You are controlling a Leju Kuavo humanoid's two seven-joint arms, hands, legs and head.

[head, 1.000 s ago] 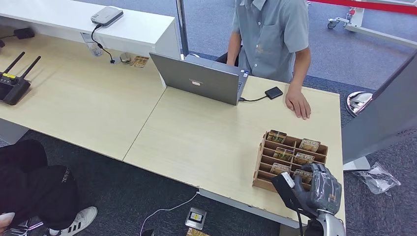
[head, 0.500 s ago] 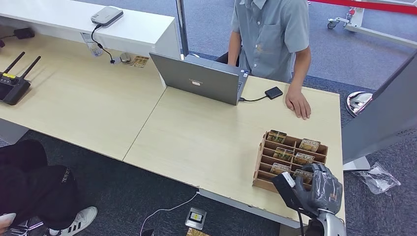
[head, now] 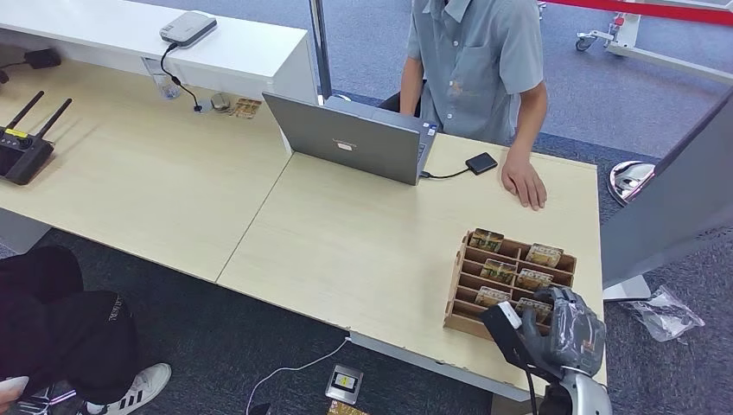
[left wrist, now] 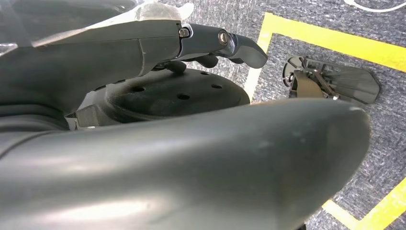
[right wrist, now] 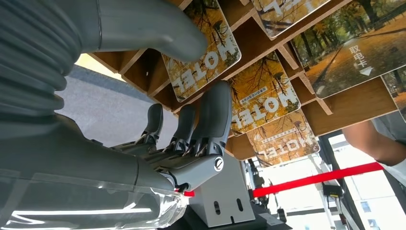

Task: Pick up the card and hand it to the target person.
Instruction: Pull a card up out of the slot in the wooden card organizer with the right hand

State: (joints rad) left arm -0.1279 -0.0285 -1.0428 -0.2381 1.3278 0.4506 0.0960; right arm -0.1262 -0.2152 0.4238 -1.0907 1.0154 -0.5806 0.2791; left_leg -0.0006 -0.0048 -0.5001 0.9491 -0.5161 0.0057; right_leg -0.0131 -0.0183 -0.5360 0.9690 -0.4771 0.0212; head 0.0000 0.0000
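A wooden card rack (head: 459, 290) stands at the desk's near right corner, with several autumn-print hotel cards (head: 534, 278) standing in its slots. My right hand (head: 568, 333) is at the rack's near right corner. In the right wrist view its thumb (right wrist: 163, 33) lies over one hotel card (right wrist: 210, 62) and its fingers (right wrist: 213, 115) reach up on the other side; a gap shows between them, and the card sits in its slot. The target person (head: 475, 60), in a grey shirt, stands behind the desk with a hand (head: 524, 183) flat on it. My left hand (left wrist: 143, 48) hangs over the floor, holding nothing.
A grey laptop (head: 354, 138) and a black drive (head: 481, 162) sit between the rack and the person. A router (head: 22, 151) is at the far left. A grey panel (head: 674, 199) stands right of the desk. Someone in black (head: 60, 328) sits at lower left.
My right hand has edged slightly to the right at the rack's near corner. The person and the cards have not moved.
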